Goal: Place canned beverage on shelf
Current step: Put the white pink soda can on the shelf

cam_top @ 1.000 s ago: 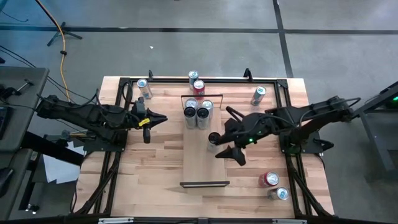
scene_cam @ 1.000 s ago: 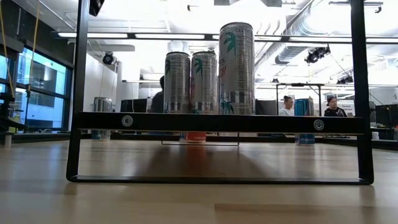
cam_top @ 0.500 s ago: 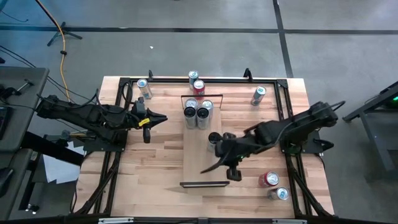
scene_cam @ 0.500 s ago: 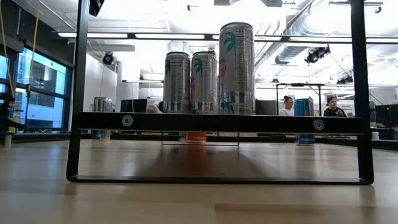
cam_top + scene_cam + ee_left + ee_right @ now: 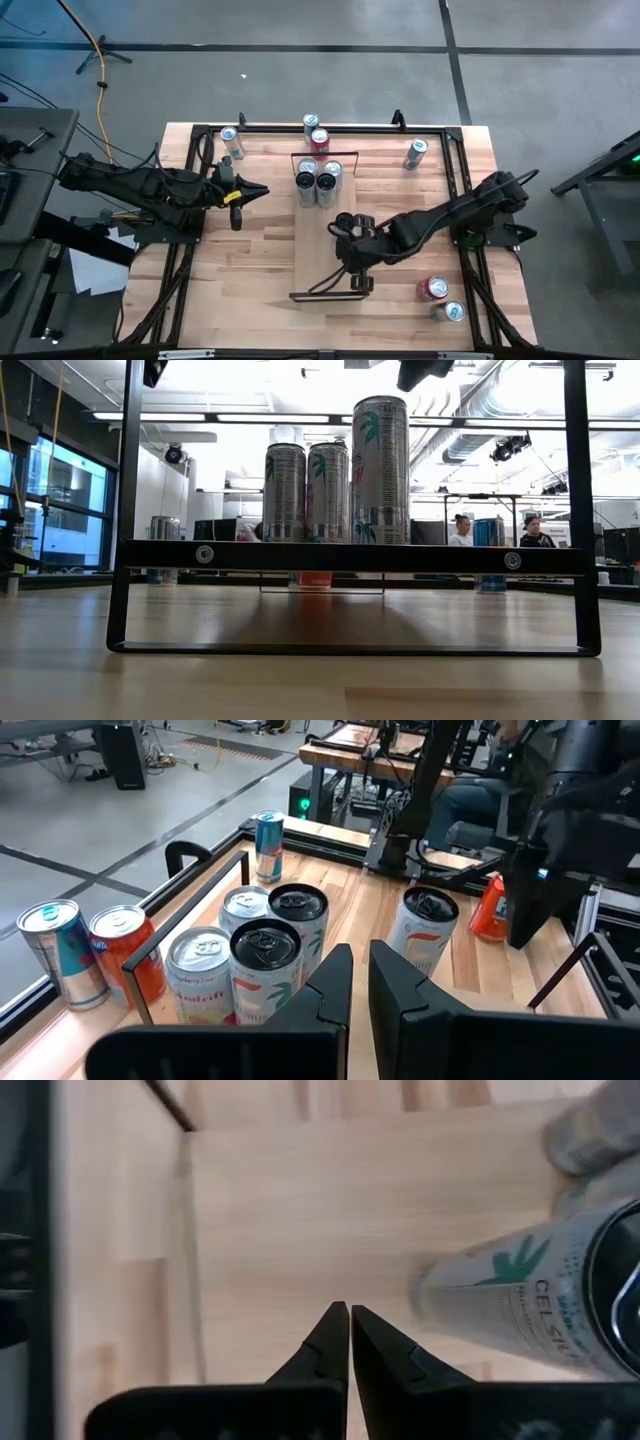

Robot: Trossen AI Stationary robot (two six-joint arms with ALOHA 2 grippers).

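High view: right gripper (image 5: pixel 352 283) over shelf (image 5: pixel 312 250), fingers pressed together, empty.
Can (image 5: pixel 344 224): upright on shelf, just beside claw.
Done: five cans shelved.
Left: cans on table (image 5: pixel 250 260).
Left gripper (image 5: pixel 262 192): pinched closed, idle.

My table (image 5: pixel 240 260) is a butcher-block top with a black frame round its edges. Along its middle lies the shelf (image 5: pixel 320 265), a pale plank with a black rail at each short end. On the shelf stand four tall cans (image 5: pixel 318 178) bunched at the far end and a single can (image 5: pixel 344 222) nearer the middle. Directly on the tabletop stand other cans: several along the far edge, two at the near right corner (image 5: pixel 441 298)
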